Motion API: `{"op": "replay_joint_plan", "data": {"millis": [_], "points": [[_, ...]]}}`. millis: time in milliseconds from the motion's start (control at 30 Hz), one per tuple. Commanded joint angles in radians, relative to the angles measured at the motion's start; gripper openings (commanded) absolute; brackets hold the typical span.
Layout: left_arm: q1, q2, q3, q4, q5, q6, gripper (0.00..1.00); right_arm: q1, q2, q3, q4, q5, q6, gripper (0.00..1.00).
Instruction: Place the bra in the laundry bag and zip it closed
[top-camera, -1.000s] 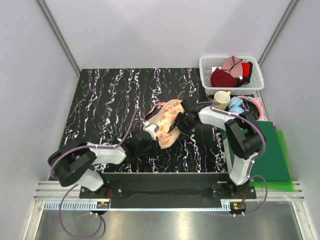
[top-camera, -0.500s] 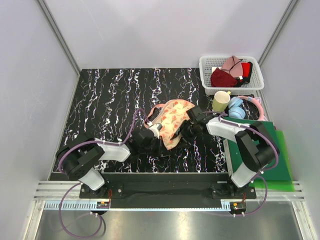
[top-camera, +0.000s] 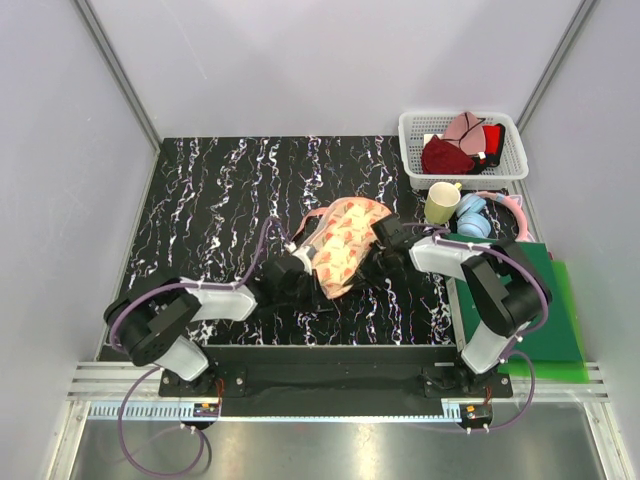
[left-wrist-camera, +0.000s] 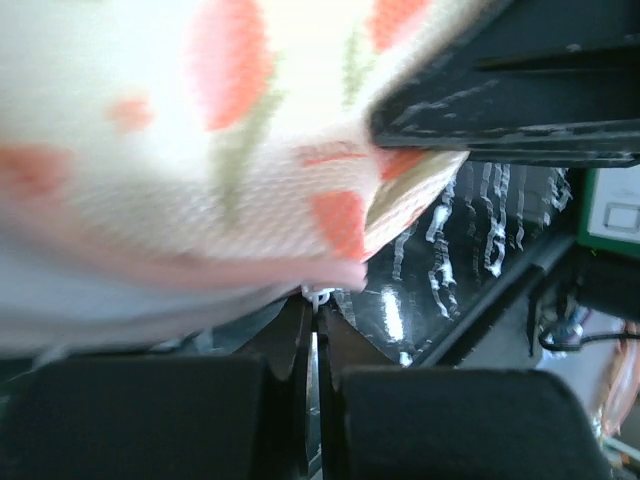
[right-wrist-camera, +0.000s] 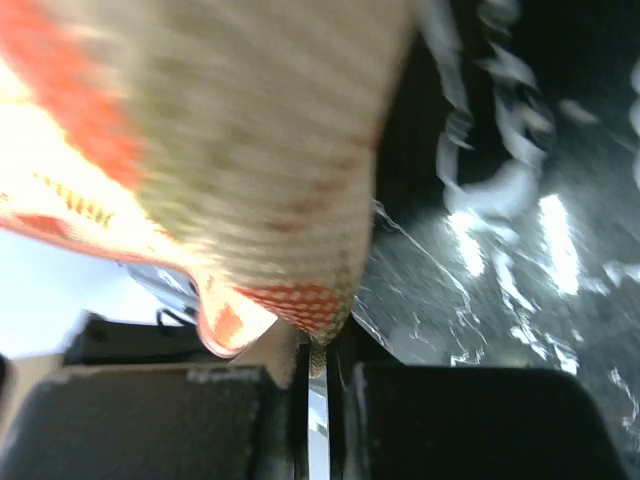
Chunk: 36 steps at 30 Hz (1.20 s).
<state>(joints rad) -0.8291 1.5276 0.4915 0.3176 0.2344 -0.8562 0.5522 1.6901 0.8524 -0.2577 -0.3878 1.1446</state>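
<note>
The laundry bag (top-camera: 347, 238), peach with orange-red print, lies folded over in the middle of the table between both arms. My left gripper (top-camera: 303, 270) is at its near-left edge, shut; in the left wrist view its tips (left-wrist-camera: 318, 300) pinch a small white loop under the bag's pink edge (left-wrist-camera: 250, 275). My right gripper (top-camera: 376, 252) is at the bag's right side, shut on a fold of the bag's printed fabric (right-wrist-camera: 318, 345). The bag (right-wrist-camera: 230, 130) fills the upper left of the right wrist view. The bra is hidden.
A white basket (top-camera: 505, 165) at the back right holds a dark red garment (top-camera: 445, 155) and a pale pink one (top-camera: 464, 127). In front of it stand a yellow-green mug (top-camera: 441, 202) and blue and pink items (top-camera: 478, 215). A green board (top-camera: 545, 305) lies along the right edge.
My right gripper has closed on the bag's right edge after moving in beside it. The bag has flattened and shifted slightly right. The left arm has drawn back a little.
</note>
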Motion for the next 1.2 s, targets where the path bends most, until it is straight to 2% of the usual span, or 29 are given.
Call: {"op": "replay_joint_plan", "data": {"millis": [0,100,167,300,333,367,433,467,533,633,833,933,1167], "points": [[0.11,-0.101,-0.021,-0.274,-0.067,0.084,0.0,-0.046,0.046,0.073,-0.031,0.029,-0.284,0.0],[0.165,-0.144,-0.002,-0.391,-0.09,0.169,0.0,-0.063,0.022,0.071,-0.058,0.058,-0.4,0.0],[0.182,-0.149,0.021,-0.41,-0.074,0.23,0.0,-0.081,0.014,0.082,-0.064,0.05,-0.478,0.0],[0.176,-0.063,0.079,-0.333,0.116,0.272,0.0,-0.087,0.095,0.203,-0.143,0.009,-0.601,0.0],[0.17,-0.023,0.093,-0.33,0.127,0.267,0.0,-0.086,0.111,0.244,-0.173,0.007,-0.608,0.0],[0.154,-0.012,0.101,-0.321,0.137,0.249,0.0,-0.087,0.126,0.267,-0.193,0.009,-0.623,0.04],[0.14,-0.009,0.107,-0.252,0.143,0.215,0.0,-0.086,0.149,0.309,-0.25,0.015,-0.617,0.22],[0.131,-0.006,0.11,-0.217,0.144,0.18,0.0,-0.087,0.151,0.313,-0.265,0.007,-0.602,0.42],[0.125,0.002,0.122,-0.189,0.148,0.14,0.0,-0.086,0.132,0.297,-0.291,-0.003,-0.576,0.52],[0.113,0.032,0.133,-0.106,0.172,0.054,0.0,-0.087,0.066,0.228,-0.282,-0.043,-0.505,0.62],[0.07,0.106,0.17,0.0,0.213,-0.073,0.0,-0.086,-0.101,0.018,-0.083,-0.123,-0.21,0.63],[0.05,0.121,0.174,0.06,0.23,-0.121,0.0,-0.081,-0.15,-0.052,0.009,-0.126,-0.116,0.61],[0.03,0.137,0.18,0.119,0.252,-0.159,0.0,-0.08,-0.123,-0.101,0.123,-0.083,-0.059,0.51]]}}
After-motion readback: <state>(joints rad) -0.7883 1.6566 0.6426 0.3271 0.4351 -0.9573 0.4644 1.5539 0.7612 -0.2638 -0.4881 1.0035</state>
